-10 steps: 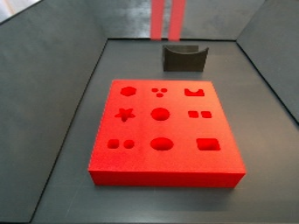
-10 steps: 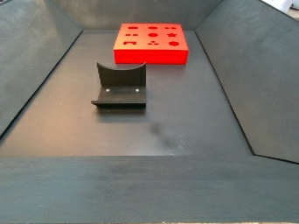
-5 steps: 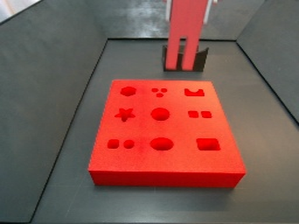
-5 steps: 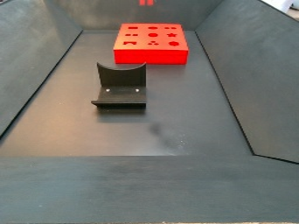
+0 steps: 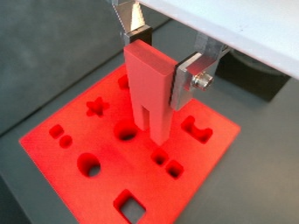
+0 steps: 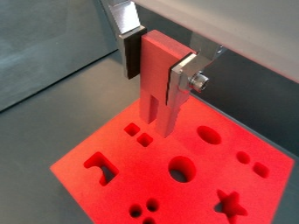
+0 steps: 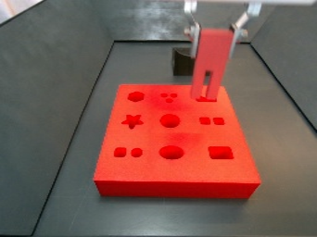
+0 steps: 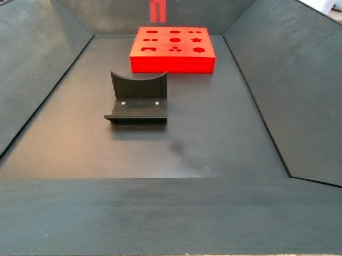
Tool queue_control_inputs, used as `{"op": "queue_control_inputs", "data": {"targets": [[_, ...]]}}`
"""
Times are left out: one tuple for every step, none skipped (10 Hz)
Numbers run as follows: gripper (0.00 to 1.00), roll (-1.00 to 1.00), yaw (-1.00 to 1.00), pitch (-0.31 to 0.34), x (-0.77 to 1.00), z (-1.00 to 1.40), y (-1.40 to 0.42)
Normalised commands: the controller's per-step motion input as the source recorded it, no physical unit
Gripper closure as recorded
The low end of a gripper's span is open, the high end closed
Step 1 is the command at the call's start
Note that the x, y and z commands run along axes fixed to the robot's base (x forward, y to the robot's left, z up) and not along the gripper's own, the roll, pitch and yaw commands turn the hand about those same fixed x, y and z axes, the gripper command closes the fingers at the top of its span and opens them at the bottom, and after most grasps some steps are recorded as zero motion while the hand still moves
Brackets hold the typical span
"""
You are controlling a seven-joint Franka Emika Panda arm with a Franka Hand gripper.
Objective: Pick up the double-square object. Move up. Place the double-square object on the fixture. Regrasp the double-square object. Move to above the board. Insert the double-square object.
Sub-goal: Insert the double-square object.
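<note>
Side view first, biggest thing first: the board lies flat on the floor, its face full of cut-outs, and everything else I place by it. Behind its far edge stands the fixture, partly hidden by what I carry; in a side view from the other end the fixture stands well apart from the board, toward that camera.

My hand hangs over the far right part of the board, clamped on the double-square object, which hangs upright with its notched lower end well above the board's face. In both wrist views my silver fingers press the block's flat sides, and the double-square object points down near the paired square holes.

I judge the step to be the move above the board, nearly done, with insertion next. To do it well I should:
- centre the block's two prongs over the paired square holes,
- keep it plumb, with no twist,
- come down slowly, keeping my grip closed until it seats.

I cannot tell from these views whether the prongs are yet exactly over the holes.
</note>
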Motion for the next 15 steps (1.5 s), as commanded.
{"op": "queue_control_inputs", "data": {"targets": [[1.00, 0.00, 0.00, -0.040, 0.97, -0.47, -0.08], [1.00, 0.00, 0.00, 0.000, 0.74, -0.34, -0.05], [1.00, 0.00, 0.00, 0.000, 0.66, -0.31, 0.00], [1.00, 0.00, 0.00, -0.013, 0.65, -0.32, 0.00], [1.00, 0.00, 0.00, 0.000, 0.48, -0.14, 0.14], [1.00, 0.00, 0.05, -0.026, -0.11, -0.11, -0.06], [1.00, 0.00, 0.00, 0.000, 0.00, -0.23, 0.00], [1.00, 0.03, 0.00, -0.013, -0.06, -0.31, 0.00], [1.00, 0.06, 0.00, -0.029, -0.14, -0.37, 0.00], [1.00, 0.10, 0.03, -0.019, -0.20, -0.43, 0.00], [1.00, 0.13, 0.10, -0.013, -0.35, -0.49, 0.00], [1.00, 0.13, 0.15, -0.024, -0.29, -0.57, -0.05], [1.00, 0.05, 0.19, -0.117, -0.06, -0.69, -0.13], [1.00, 0.04, 0.20, -0.177, 0.00, -0.79, -0.16], [1.00, 0.08, 0.18, -0.214, 0.00, -0.78, -0.18]]}}
